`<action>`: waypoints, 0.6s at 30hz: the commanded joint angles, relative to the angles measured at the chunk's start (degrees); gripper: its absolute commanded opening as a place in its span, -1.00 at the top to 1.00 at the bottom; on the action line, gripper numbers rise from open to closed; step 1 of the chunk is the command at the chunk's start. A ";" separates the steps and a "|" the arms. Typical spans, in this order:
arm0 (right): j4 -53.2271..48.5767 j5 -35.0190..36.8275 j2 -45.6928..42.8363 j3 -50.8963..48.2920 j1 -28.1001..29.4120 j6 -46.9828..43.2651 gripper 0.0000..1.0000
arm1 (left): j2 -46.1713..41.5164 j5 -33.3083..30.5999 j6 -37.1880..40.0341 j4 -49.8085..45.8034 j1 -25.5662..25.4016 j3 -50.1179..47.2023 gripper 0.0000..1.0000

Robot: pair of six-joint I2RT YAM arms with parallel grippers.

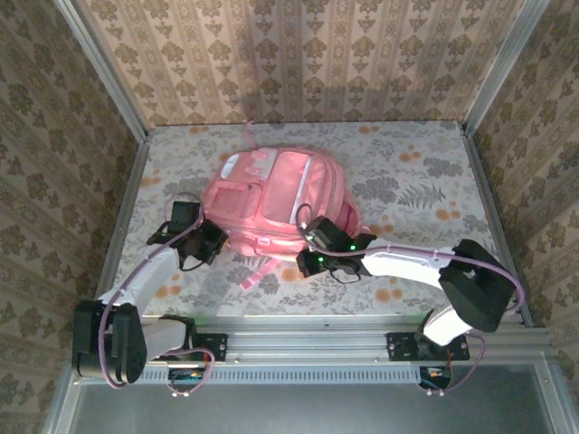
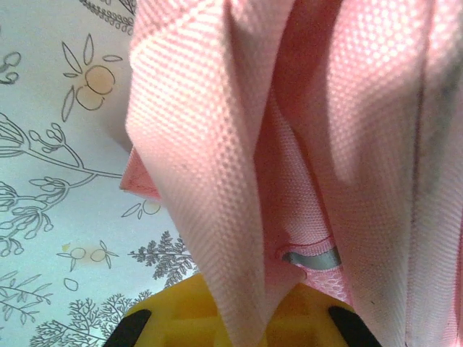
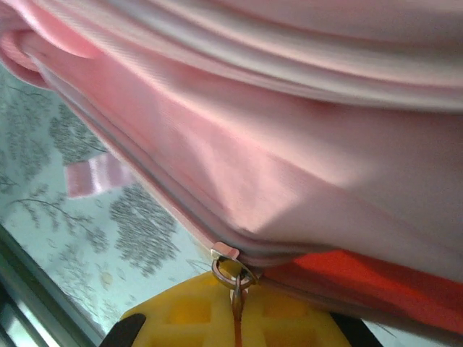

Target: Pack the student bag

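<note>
Student bag (image 1: 276,194) in left gripper (image 1: 213,239)

Beige damask-papered walls (image 1: 298,54) stand at nine, twelve and three o'clock around the table (image 1: 416,172), covered in pale floral print; an aluminium rail (image 1: 308,342) runs at six.

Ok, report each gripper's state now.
Left gripper: shut on fabric of the bag.
Right gripper: shut on the zip pull.
</note>
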 commanded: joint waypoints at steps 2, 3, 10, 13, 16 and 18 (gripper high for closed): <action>-9.85 1.19 -4.41 -3.16 -5.48 -5.35 1.00 | 0.09 -7.39 1.49 -0.96 2.44 2.41 1.00; -10.64 1.24 -5.28 -3.72 -6.81 -6.07 1.00 | 0.19 -7.56 1.65 -1.02 2.55 2.59 1.00; -9.35 -1.71 -8.70 -5.66 -10.77 -5.62 1.00 | 5.20 -8.00 5.28 -1.46 1.41 7.87 1.00; -4.80 -7.15 -10.85 -7.59 -9.42 -4.21 1.00 | 12.35 -5.10 8.90 1.59 -1.35 14.04 0.60; -3.47 -9.24 -11.00 -8.05 -6.36 -6.86 1.00 | 23.43 1.09 13.62 -1.58 -3.23 26.27 0.17; -3.19 -9.73 -9.62 -7.70 -4.82 -7.65 1.00 | 28.06 3.34 13.91 -3.31 -4.17 32.00 0.01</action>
